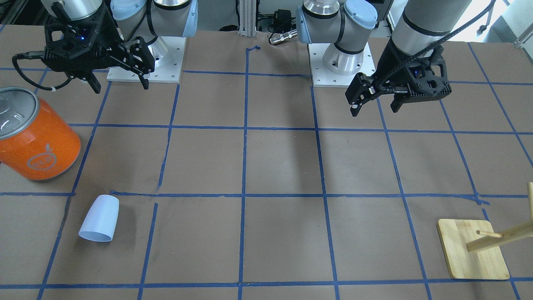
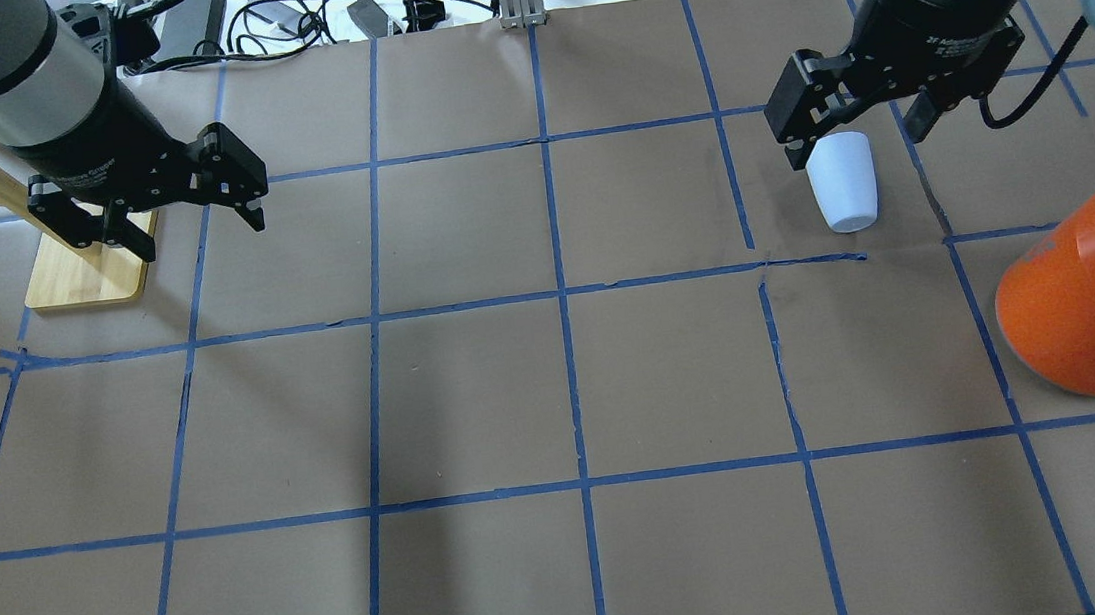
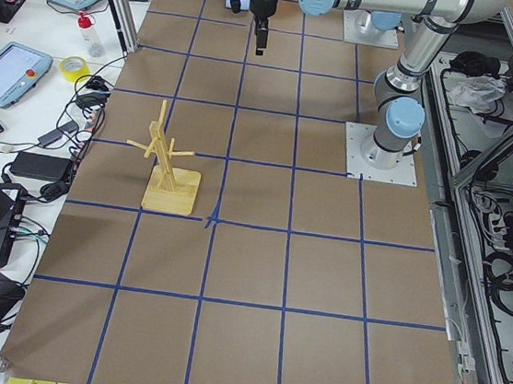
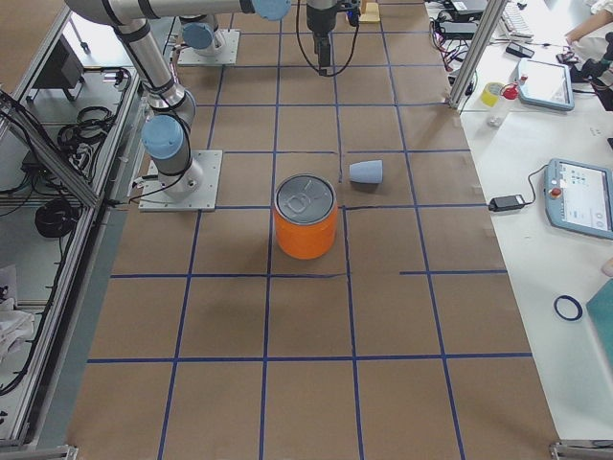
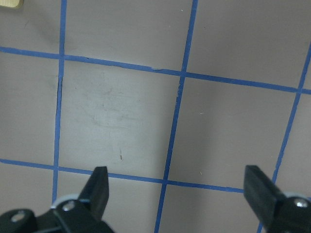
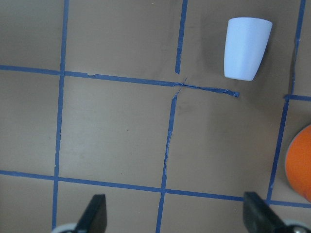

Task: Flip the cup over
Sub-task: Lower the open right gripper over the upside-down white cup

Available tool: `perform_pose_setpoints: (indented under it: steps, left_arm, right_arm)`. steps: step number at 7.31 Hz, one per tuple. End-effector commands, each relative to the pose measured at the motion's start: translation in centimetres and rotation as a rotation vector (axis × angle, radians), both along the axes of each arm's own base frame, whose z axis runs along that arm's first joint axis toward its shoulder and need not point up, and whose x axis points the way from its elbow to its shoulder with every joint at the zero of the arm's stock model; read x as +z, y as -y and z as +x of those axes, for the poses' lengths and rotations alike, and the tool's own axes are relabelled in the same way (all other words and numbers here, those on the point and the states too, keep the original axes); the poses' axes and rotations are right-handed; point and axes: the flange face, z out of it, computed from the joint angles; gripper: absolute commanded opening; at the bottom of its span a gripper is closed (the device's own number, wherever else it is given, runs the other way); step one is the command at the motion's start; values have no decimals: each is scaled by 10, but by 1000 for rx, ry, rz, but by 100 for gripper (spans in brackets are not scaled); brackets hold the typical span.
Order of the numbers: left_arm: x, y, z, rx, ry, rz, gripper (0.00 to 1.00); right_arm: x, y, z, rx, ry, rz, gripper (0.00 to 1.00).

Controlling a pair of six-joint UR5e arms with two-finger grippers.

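Observation:
The cup (image 1: 99, 218) is a small pale blue tumbler lying on its side on the brown table, wide end pointing away from the robot. It also shows in the overhead view (image 2: 844, 186), the exterior right view (image 4: 366, 172) and the right wrist view (image 6: 245, 46). My right gripper (image 1: 120, 85) is open and empty and hangs above the table; in the overhead view (image 2: 858, 145) it lines up with the cup's far end. My left gripper (image 1: 374, 110) is open and empty on the other side (image 2: 199, 239), far from the cup. Its fingers (image 5: 99, 179) frame bare table.
A big orange can (image 1: 37, 141) with a silver lid stands near the cup, on the robot's right (image 2: 1090, 305). A wooden peg rack (image 2: 87, 276) on a flat base (image 1: 472, 250) stands near my left gripper. Blue tape lines grid the table.

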Motion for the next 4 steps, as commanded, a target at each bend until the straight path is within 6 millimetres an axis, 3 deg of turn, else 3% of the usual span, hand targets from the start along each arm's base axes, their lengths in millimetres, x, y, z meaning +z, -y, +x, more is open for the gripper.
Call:
perform_pose_setpoints:
  steps: [1, 4]
  left_arm:
    - [0, 0, 0, 0, 1, 1, 100]
    - [0, 0, 0, 0, 2, 1, 100]
  right_arm:
    - [0, 0, -1, -3, -1, 0, 100]
    - [-5, 5, -10, 5, -23, -10, 100]
